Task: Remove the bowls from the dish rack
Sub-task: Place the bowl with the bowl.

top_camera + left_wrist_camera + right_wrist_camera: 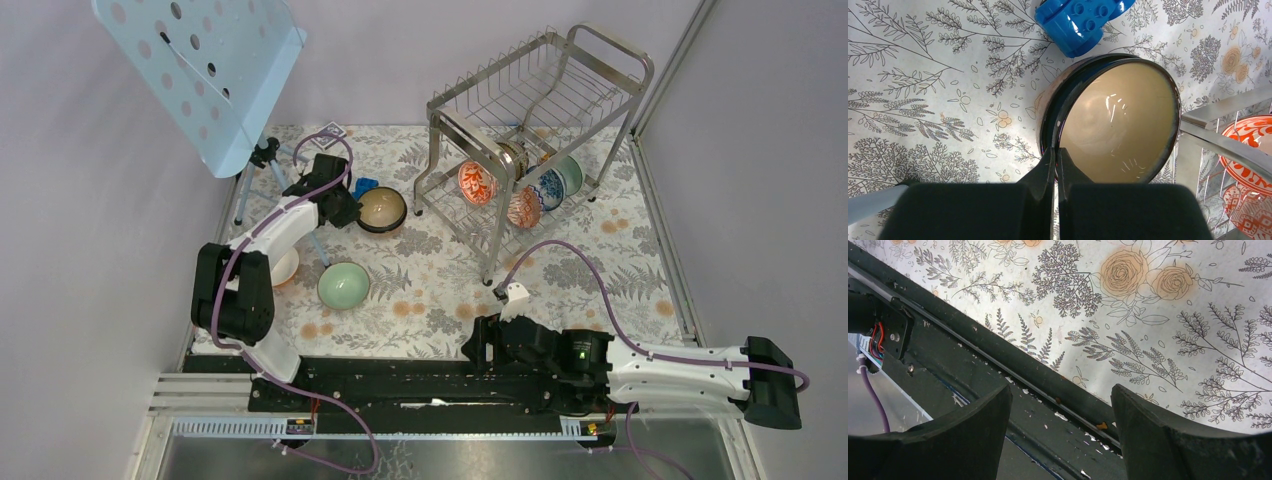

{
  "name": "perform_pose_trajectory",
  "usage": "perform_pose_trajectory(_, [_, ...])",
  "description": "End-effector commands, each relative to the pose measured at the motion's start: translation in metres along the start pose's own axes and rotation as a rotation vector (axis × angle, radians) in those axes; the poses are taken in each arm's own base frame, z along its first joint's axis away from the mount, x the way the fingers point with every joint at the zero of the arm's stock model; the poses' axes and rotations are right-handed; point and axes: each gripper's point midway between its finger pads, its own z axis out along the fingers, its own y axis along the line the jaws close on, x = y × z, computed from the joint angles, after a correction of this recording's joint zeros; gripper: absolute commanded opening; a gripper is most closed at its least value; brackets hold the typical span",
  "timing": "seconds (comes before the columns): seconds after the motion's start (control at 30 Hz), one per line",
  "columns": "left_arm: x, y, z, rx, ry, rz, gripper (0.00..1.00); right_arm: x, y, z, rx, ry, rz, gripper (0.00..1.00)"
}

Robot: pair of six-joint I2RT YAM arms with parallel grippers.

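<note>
Left gripper [1055,159] closed, apparently pinching the near rim of the brown bowl [1118,125]; the contact itself is hard to make out. That bowl is tilted, just beside a blue block [1078,20], left of the rack [600,45]. Right gripper [1060,410] wide open, empty, at the near edge of the table [1173,315]. Other bowls, e.g. the orange bowl [478,182], stand on edge in the rack's lower tier. Glazed ceramic: rigid, fairly heavy, slick, chippable. Best hold: rim, one finger inside, one outside.
</note>
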Motion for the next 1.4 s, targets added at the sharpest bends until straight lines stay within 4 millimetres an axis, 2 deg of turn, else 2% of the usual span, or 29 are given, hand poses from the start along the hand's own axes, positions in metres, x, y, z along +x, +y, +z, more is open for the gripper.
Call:
perform_pose_trajectory(0.0, [-0.019,-0.011,-0.015,0.039,-0.066,0.004,0.00,-0.017,0.019,-0.003,-0.050,-0.040,0.016,0.80])
perform_pose_trajectory(0.27, [-0.019,-0.014,-0.016,0.053,-0.058,0.006,0.00,-0.017,0.019,-0.002,-0.048,-0.038,0.013,0.80])
perform_pose_trajectory(0.4, [-0.019,-0.015,-0.017,0.059,-0.058,0.009,0.14,-0.016,0.019,-0.002,-0.048,-0.035,0.011,0.80])
perform_pose_trajectory(0.67, [-0.017,-0.015,-0.021,0.069,-0.053,0.015,0.30,-0.016,0.018,-0.003,-0.047,-0.035,0.011,0.80])
perform_pose_trajectory(0.77, [-0.019,-0.017,-0.028,0.086,-0.062,0.026,0.43,-0.018,0.018,-0.004,-0.041,-0.041,0.007,0.80])
perform_pose_trajectory(1.03, [-0.026,-0.031,-0.064,0.184,-0.107,0.073,0.75,-0.035,0.012,-0.015,0.001,-0.089,-0.038,0.81])
perform_pose_trajectory(1.2, [-0.014,-0.045,-0.098,0.310,-0.122,0.174,0.82,-0.051,0.007,-0.027,0.043,-0.128,-0.077,0.81])
perform_pose_trajectory(1.37, [0.006,-0.053,-0.143,0.424,-0.227,0.289,0.83,-0.069,-0.007,-0.040,0.128,-0.178,-0.136,0.82])
